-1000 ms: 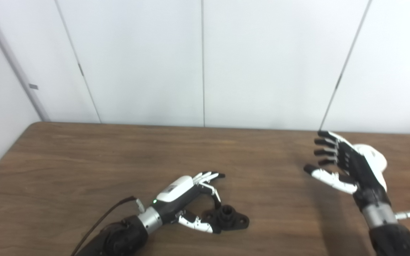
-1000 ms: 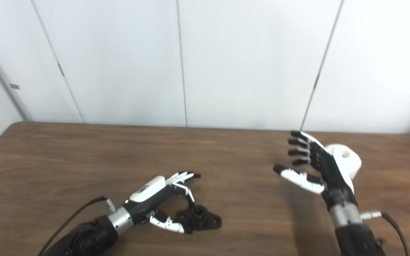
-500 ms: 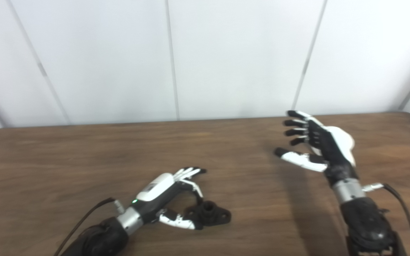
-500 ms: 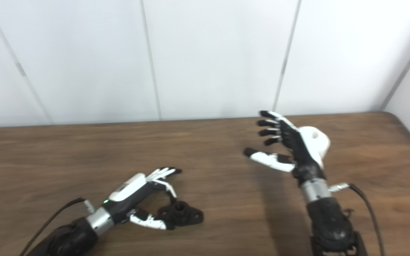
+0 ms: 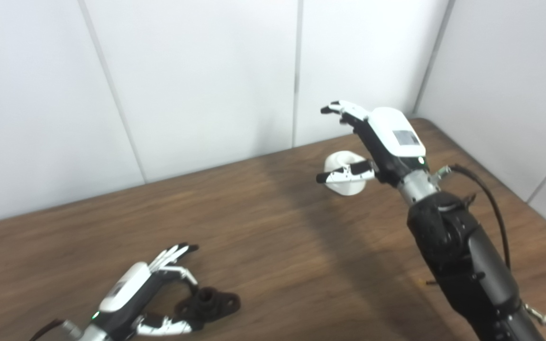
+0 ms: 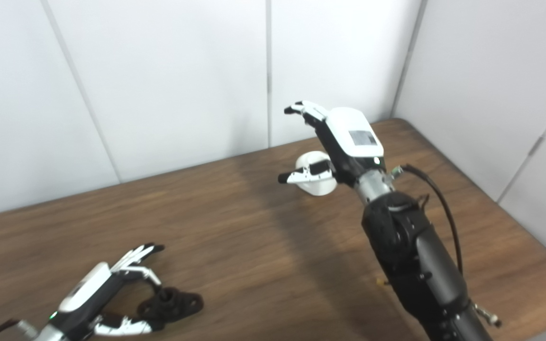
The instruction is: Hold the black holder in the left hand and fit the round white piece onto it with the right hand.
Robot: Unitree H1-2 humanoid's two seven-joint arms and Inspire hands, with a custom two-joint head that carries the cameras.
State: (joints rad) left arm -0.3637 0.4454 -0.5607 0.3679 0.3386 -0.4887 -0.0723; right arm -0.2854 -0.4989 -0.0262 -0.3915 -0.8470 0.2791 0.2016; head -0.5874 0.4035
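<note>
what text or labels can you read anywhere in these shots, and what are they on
No text can be read anywhere.
Grey label patch on the back of the right hand: too blurred to read.
Back of the left hand: a faint mark, nothing legible.
Black holder, round white piece, table, wall panels: no lettering visible.

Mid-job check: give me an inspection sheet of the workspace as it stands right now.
Surface: wooden table, bare between the hands.
Job's things: black holder lying on the table; round white piece near the far right edge, not yet fitted.
Clutter: nothing seen.
Hands: left hand open, curled around the holder; right hand open above the white piece.
Cables: black cable looping off the right wrist.
Surroundings: white wall panels.
</note>
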